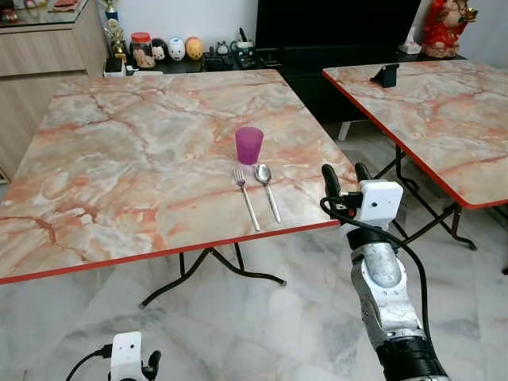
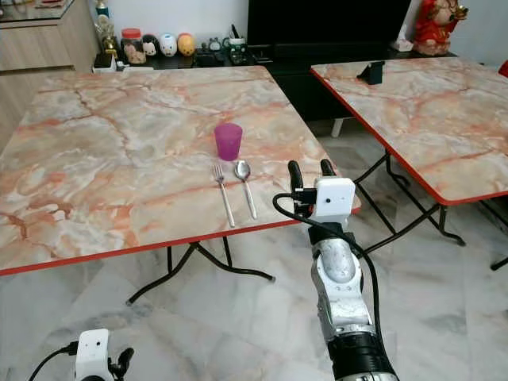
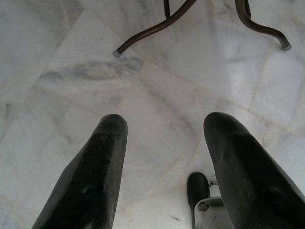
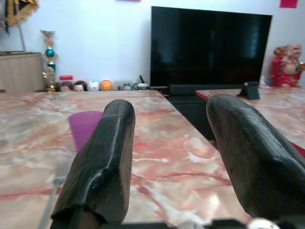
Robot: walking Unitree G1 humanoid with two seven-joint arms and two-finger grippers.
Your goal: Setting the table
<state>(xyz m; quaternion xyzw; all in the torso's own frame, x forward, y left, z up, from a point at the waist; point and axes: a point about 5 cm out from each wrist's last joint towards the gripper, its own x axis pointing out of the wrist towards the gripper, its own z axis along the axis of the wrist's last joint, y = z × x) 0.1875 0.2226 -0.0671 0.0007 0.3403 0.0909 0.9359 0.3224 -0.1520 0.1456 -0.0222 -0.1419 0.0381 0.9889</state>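
A purple cup [image 1: 248, 144] stands on the marble table [image 1: 127, 159], near its front right part. Just in front of the cup lie a fork [image 1: 245, 196] and a spoon [image 1: 267, 189], side by side, handles toward the table's front edge. My right gripper [image 1: 346, 177] is raised at the table's front right corner, to the right of the cutlery, open and empty; its wrist view looks across the tabletop at the cup [image 4: 85, 127]. My left gripper [image 3: 164, 143] hangs low over the floor, open, holding nothing.
A second marble table [image 1: 444, 111] stands to the right, with a floor gap between the two tables. A black phone stand [image 1: 386, 75] sits on it. Behind are a TV [image 4: 209, 47], a shelf of figurines [image 1: 171, 49] and a wooden cabinet [image 1: 40, 71]. Folding table legs [image 3: 157, 26] rest on the marble floor.
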